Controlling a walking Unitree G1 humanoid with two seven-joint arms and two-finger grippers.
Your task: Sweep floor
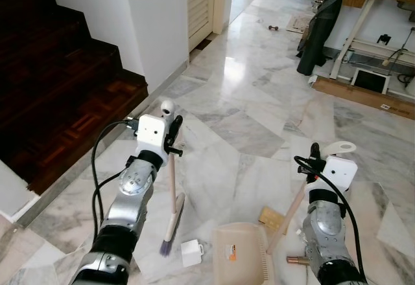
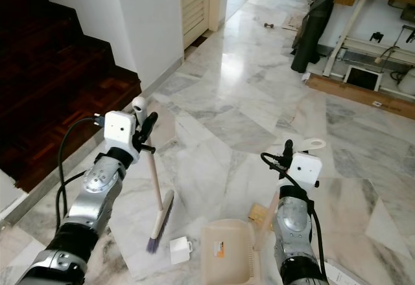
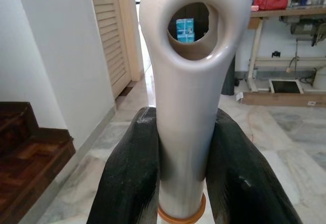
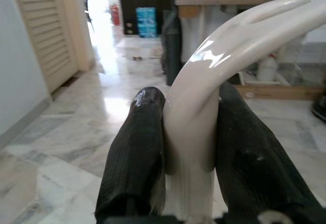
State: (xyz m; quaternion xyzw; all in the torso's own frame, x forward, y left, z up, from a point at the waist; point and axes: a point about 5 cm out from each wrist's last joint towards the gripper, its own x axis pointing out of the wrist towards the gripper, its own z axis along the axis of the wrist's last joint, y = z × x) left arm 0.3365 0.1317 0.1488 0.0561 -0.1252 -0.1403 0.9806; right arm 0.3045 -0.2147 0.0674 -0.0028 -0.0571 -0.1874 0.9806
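Nearest the robot, the dustpan [image 1: 243,251] sits flat on the marble floor [image 1: 259,103] with its mouth turned toward the robot's left, and a small white mug [image 1: 191,252] lies just beside that mouth. The broom [image 1: 172,197] stands just past the mug on the left side, its bristles on the floor and its handle nearly upright. So the coming sweep runs left to right, and the left arm is the nearer one. The left gripper [image 3: 186,183] is clamped on the broom's white handle top. The right gripper [image 4: 188,152] is clamped on the dustpan's handle end. A small brown card [image 1: 272,219] lies just behind the dustpan.
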